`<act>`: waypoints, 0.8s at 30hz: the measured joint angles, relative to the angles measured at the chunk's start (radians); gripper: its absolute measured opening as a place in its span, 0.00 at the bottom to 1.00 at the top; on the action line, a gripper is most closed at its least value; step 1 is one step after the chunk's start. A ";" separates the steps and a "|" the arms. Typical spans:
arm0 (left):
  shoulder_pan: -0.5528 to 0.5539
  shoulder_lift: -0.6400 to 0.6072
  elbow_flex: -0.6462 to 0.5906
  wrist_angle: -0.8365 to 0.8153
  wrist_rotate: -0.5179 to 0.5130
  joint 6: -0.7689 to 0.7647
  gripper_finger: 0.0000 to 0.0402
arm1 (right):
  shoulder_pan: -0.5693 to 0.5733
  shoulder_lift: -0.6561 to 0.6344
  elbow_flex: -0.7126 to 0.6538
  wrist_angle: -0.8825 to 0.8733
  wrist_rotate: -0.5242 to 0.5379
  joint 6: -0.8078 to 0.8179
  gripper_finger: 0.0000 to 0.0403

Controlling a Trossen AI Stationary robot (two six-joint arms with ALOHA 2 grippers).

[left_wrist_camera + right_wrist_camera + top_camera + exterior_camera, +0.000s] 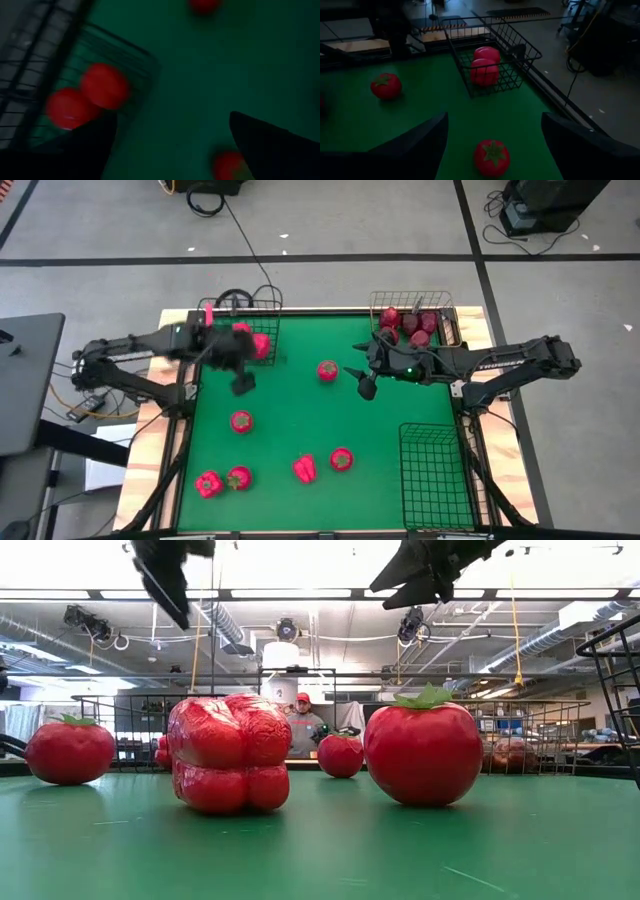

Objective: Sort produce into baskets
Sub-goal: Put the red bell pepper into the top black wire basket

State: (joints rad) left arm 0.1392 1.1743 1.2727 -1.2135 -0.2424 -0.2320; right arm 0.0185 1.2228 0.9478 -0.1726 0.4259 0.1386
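Observation:
Loose produce lies on the green table: a tomato (pixel 327 370) mid-table, a tomato (pixel 241 421), two peppers (pixel 208 484) (pixel 305 469) and two tomatoes (pixel 238 477) (pixel 341 459) nearer the front. The squarish black basket (pixel 262 302) at the far left holds two red items (pixel 85 95). The gold basket (pixel 380 302) at the far right holds dark red apples (pixel 412 325). The longer black basket (pixel 435 475) stands at the near right. My left gripper (pixel 240 375) hovers open and empty beside the squarish basket. My right gripper (pixel 362 383) hovers open and empty, right of the mid-table tomato (pixel 491 157).
Table edges run close behind the far baskets. Green surface shows between the mid-table tomato and the front group. In the low view a pepper (pixel 228 755) and a tomato (pixel 425 750) sit close to the camera; a person (pixel 302 725) stands beyond the far edge.

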 joint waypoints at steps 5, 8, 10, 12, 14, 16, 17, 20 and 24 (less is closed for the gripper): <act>-0.263 -0.014 0.000 -0.099 -0.002 -0.186 0.97 | 0.000 0.000 0.000 0.014 0.000 -0.003 0.82; -0.399 0.008 -0.001 -0.107 -0.028 -0.294 0.97 | 0.000 0.000 0.000 0.015 0.000 -0.008 0.82; -0.478 0.030 -0.001 -0.101 -0.041 -0.351 0.97 | 0.000 0.000 0.000 0.015 0.000 -0.009 0.82; -0.545 0.057 -0.001 -0.086 -0.044 -0.392 0.97 | 0.000 0.000 0.000 0.006 0.000 -0.009 0.82; -0.603 0.091 -0.001 -0.074 -0.043 -0.444 0.97 | 0.000 0.000 0.000 -0.005 -0.005 -0.010 0.82; -0.653 0.128 -0.001 -0.062 -0.007 -0.510 0.97 | 0.000 0.000 0.000 -0.019 -0.016 -0.010 0.82; -0.675 0.147 -0.001 -0.060 0.026 -0.541 0.97 | 0.000 0.001 0.000 -0.020 -0.028 -0.009 0.82; -0.742 0.207 -0.001 -0.062 0.143 -0.654 0.97 | 0.000 0.001 0.000 -0.022 -0.058 -0.009 0.82; -0.835 0.282 -0.001 -0.063 0.262 -0.818 0.97 | 0.001 0.001 0.000 -0.022 -0.061 -0.032 0.82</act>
State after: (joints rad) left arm -0.6953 1.4560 1.2713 -1.2761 0.0192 -1.0502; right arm 0.0193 1.2236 0.9478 -0.1947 0.3649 0.1065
